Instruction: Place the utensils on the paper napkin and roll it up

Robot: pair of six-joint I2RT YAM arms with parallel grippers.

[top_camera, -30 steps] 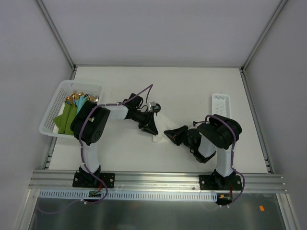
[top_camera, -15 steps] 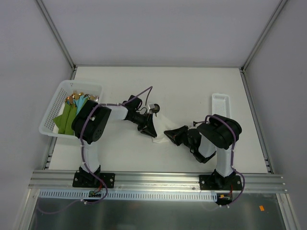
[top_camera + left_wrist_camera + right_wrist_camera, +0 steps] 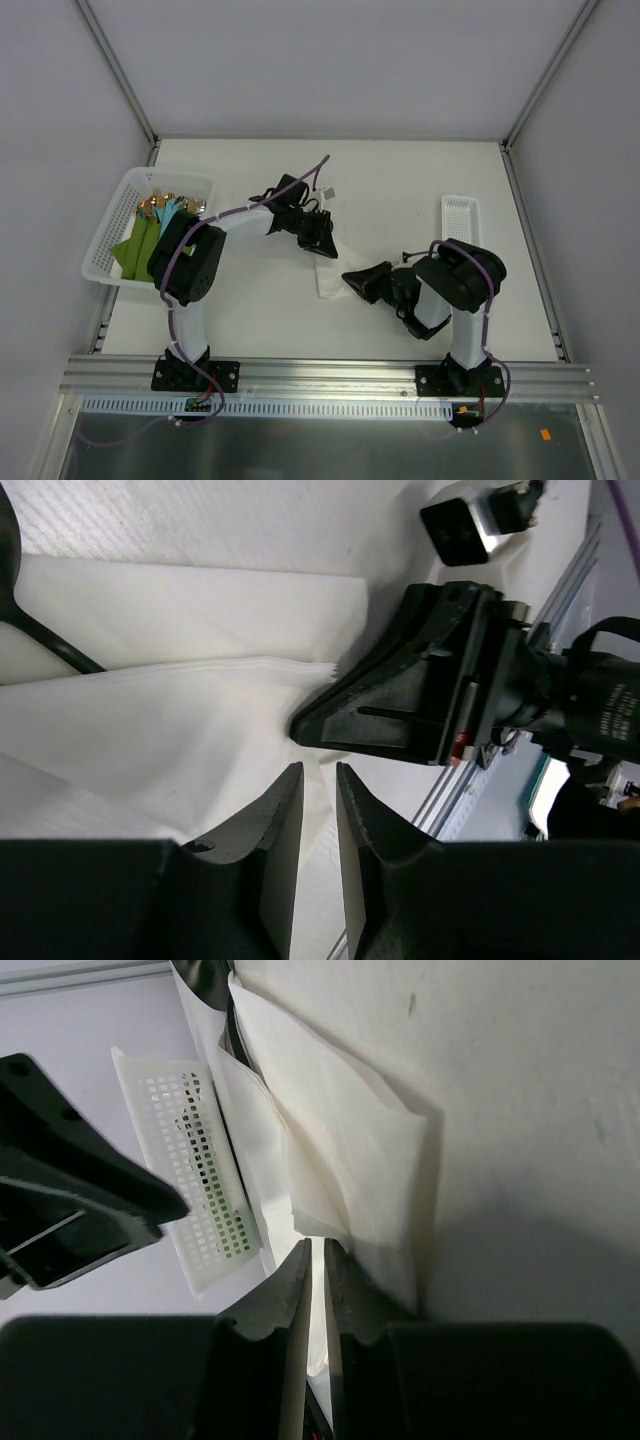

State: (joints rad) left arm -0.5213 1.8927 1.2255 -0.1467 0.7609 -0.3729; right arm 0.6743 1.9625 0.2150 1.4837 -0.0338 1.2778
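I pin the folded paper napkin mid-table with my right tool clamped on its edge so the fold can't spring open, my left tool hovering above, a sliver apart and empty, a black utensil handle peeking out.

White-and-black arms, purple cables

Right gripper nipping the paper napkin edge.
Fingers almost together on a folded, layered corner; napkin lies on the table; white perforated basket behind.
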